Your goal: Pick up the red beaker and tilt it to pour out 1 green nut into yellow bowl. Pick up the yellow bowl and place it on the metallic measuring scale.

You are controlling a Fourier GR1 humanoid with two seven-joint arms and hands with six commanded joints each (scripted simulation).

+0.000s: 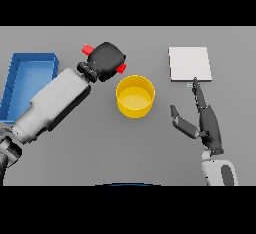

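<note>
On my feed I see a blue tray (15,85) at the far left of the grey tabletop (100,148), a rectangular open bin with raised walls. Its left part runs past the frame's edge. Its floor looks blue like its walls.

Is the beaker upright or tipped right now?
Tipped. The left hand is curled round the beaker, and red ends poke out on opposite sides of it, one pointing toward the bowl. No nut visible inside.
</note>
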